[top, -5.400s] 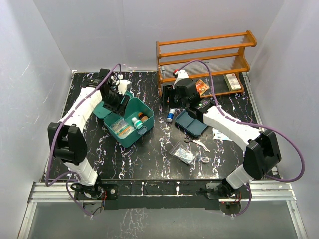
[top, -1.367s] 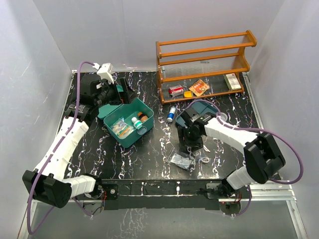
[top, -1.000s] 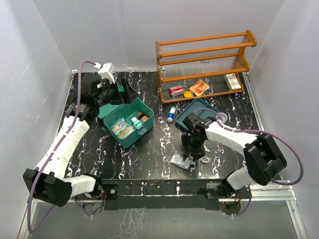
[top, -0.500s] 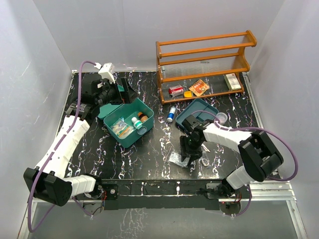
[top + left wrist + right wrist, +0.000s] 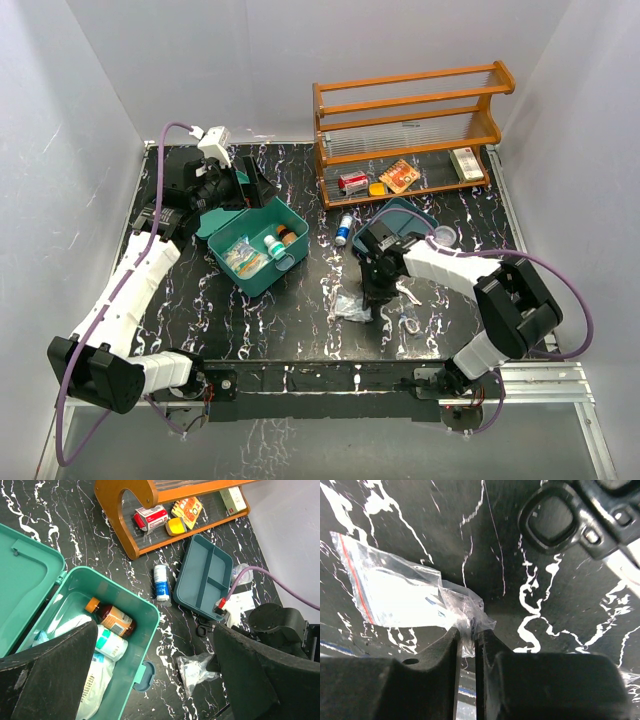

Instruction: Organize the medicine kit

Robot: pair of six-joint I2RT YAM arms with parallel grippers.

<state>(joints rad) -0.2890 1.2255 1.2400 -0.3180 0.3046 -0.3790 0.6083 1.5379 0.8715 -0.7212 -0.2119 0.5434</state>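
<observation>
The medicine kit (image 5: 268, 278) is a teal-green box standing left of the table's middle with its lid (image 5: 25, 580) thrown back. A brown bottle (image 5: 112, 620), a white-green bottle (image 5: 110, 647) and a sachet pack (image 5: 92, 695) lie inside. My left gripper (image 5: 248, 188) hangs open above the kit's back edge, holding nothing. My right gripper (image 5: 466, 630) is down at the tabletop near the front middle, shut on a crumpled corner of a clear plastic bag (image 5: 400, 595). The bag (image 5: 352, 308) lies flat to the left of the fingers.
An orange wooden rack (image 5: 405, 120) with small boxes on its bottom shelf stands at the back right. A blue-teal divided tray (image 5: 205, 577) lies in front of it, with a small white-blue bottle (image 5: 160, 581) beside it. Black-handled scissors (image 5: 555, 517) lie just beyond the right gripper.
My right gripper has come down onto the bag and closed on its corner, dragging the bag a little left. The left arm has risen and opened its gripper.
</observation>
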